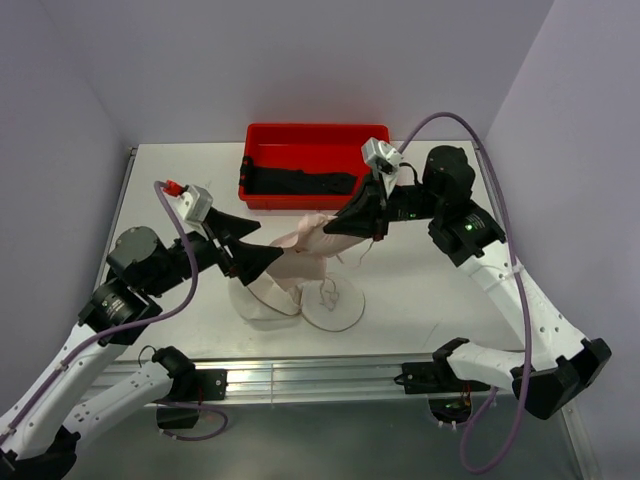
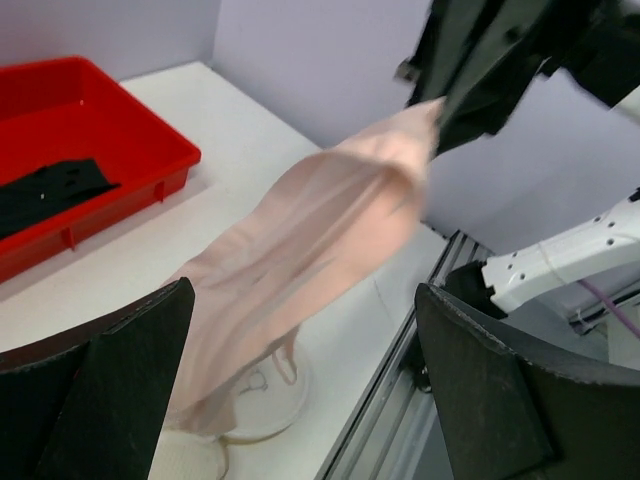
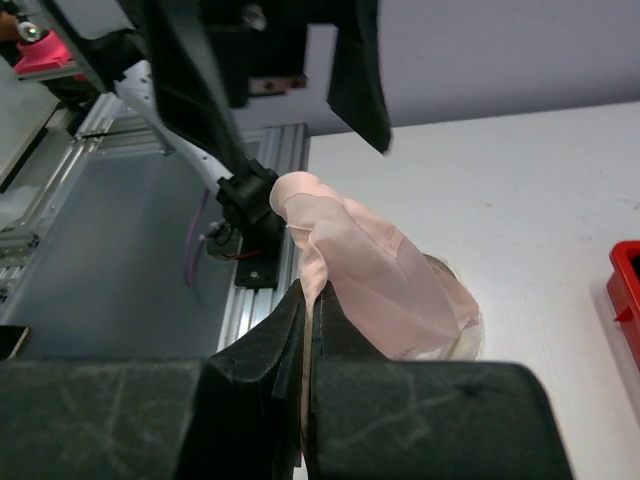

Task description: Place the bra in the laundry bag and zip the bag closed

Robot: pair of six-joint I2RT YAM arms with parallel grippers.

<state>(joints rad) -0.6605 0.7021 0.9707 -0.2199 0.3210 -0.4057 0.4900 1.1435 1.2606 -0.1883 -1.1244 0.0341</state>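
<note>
The pale pink bra (image 1: 305,245) hangs stretched in the air from my right gripper (image 1: 333,226), which is shut on its upper end. Its lower end drapes onto the white mesh laundry bag (image 1: 262,303), which lies open with its round lid (image 1: 338,305) flat beside it. My left gripper (image 1: 270,242) is open and empty, its jaws on either side of the bra's lower part. The left wrist view shows the bra (image 2: 310,230), the lid (image 2: 262,398) and my left gripper (image 2: 300,385). The right wrist view shows my right gripper (image 3: 310,298) pinching the bra (image 3: 385,285).
A red plastic tray (image 1: 262,135) with a dark garment (image 1: 300,182) stands at the back of the table. The metal rail (image 1: 320,375) runs along the table's front edge. The tray also shows in the left wrist view (image 2: 150,140).
</note>
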